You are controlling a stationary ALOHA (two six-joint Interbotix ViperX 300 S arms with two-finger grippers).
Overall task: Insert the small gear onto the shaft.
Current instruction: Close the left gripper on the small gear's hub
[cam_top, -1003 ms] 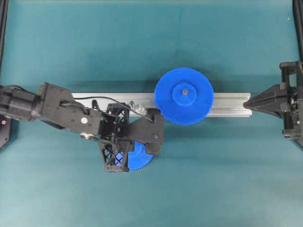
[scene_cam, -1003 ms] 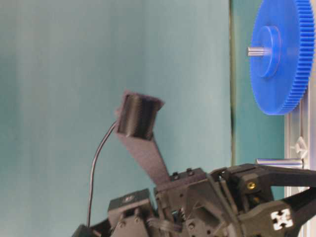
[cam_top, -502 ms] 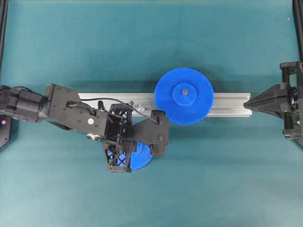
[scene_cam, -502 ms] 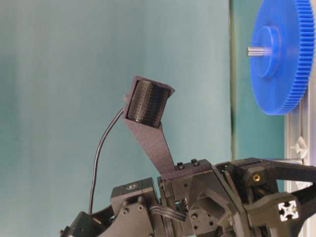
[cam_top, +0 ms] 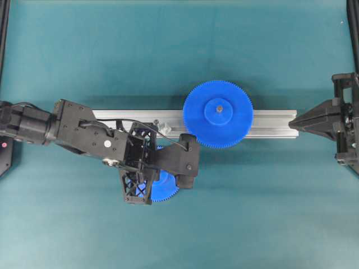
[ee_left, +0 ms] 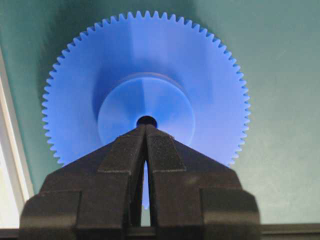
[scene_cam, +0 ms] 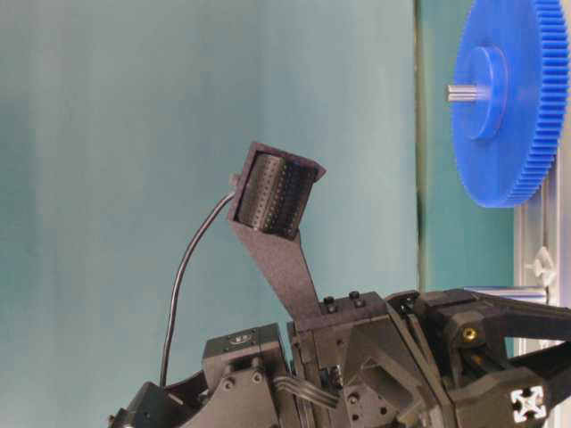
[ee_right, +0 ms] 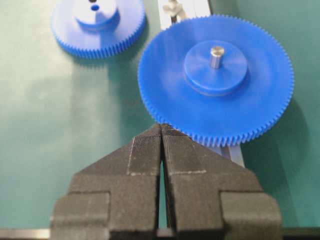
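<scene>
Left gripper (ee_left: pixel 145 131), jaws pressed together, tips over the hub of the small gear (ee_left: pixel 145 90) (flat on the mat, beside the rail (cam_top: pixel 269 124)); right gripper (ee_right: pixel 161 131) likewise closed, empty.

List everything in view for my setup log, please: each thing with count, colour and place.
small gear: one, blue, on the mat, partly under the left gripper
large gear: one, blue, on a pin on the rail
rail: one, silver, across the mat's middle
shaft: one, grey, on the rail beside the large gear
mat: one, teal, underneath everything
left gripper: one, black, shut, tips at the small gear's hub
right gripper: one, black, shut, at the rail's right end
</scene>
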